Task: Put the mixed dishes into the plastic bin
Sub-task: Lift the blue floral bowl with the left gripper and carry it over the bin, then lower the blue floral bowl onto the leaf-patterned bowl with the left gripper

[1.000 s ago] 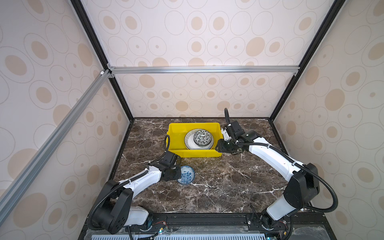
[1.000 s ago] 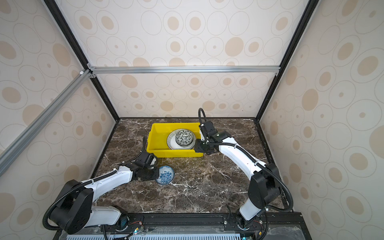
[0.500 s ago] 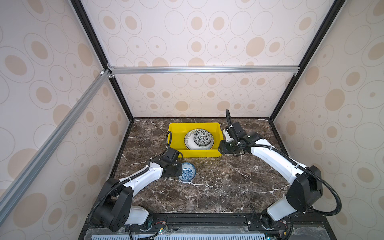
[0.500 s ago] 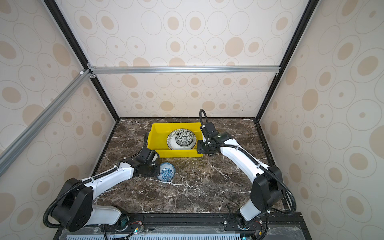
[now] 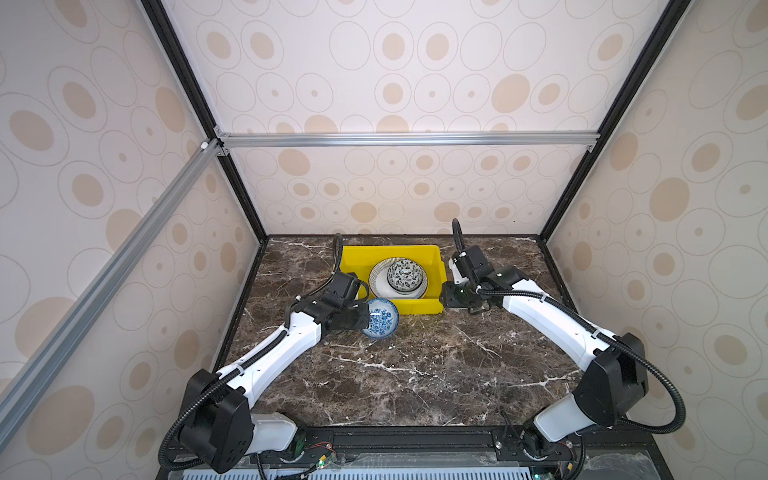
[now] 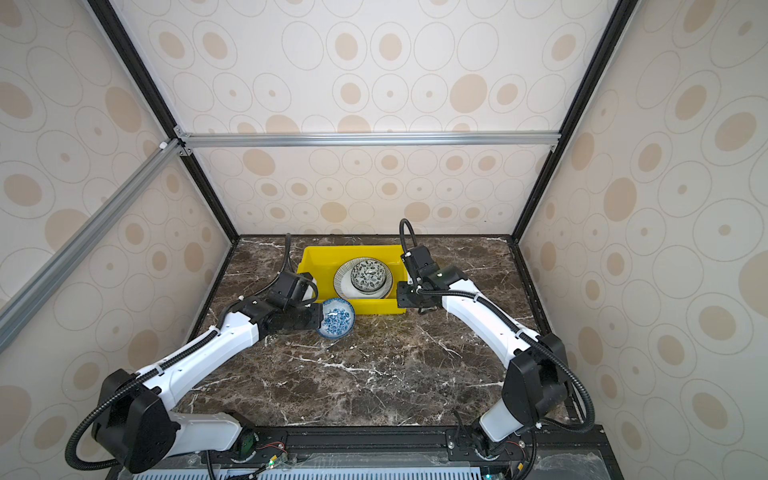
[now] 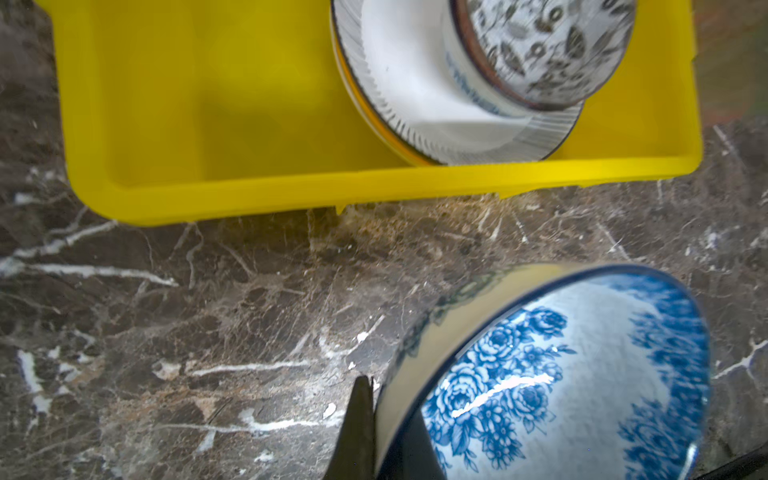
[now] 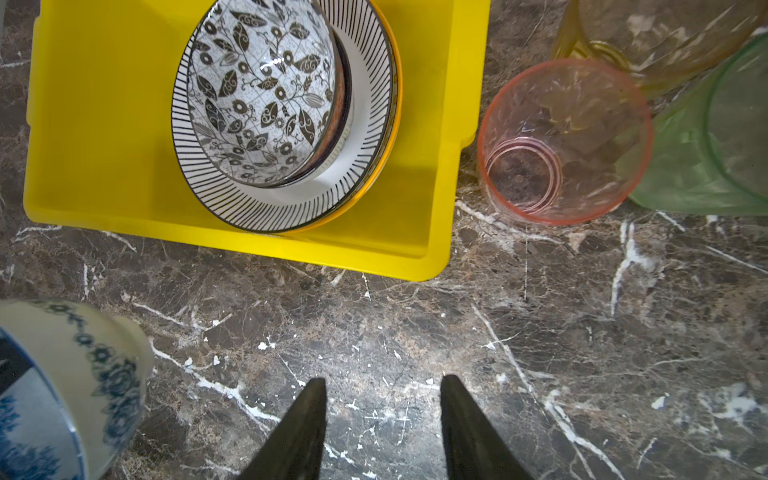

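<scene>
- The left gripper (image 7: 384,440) is pinched tight on the rim of the blue-floral bowl (image 5: 380,319), with one finger inside and one outside.
- The bowl is tipped over a bit. It sits just in front of the near wall of the yellow bin (image 5: 419,308).
- From the jaws, the bin lies straight ahead, past the bowl and away from the robot. It looks like the bowl must go up over that wall and then forward.
- Inside the bin, a black-white bowl (image 5: 406,277) sits on a striped plate (image 8: 266,212) toward the right side. The left part of the bin floor is bare, and it is closest to the left arm.
- The right gripper (image 8: 382,386) is partly open and holds nothing. It hangs over the marble table (image 8: 415,324) near the bin's right front corner.
- A pink cup (image 8: 561,141), a green cup (image 8: 706,145) and an amber cup (image 8: 665,37) stand on the table just beside the bin, nearer the right arm.
</scene>
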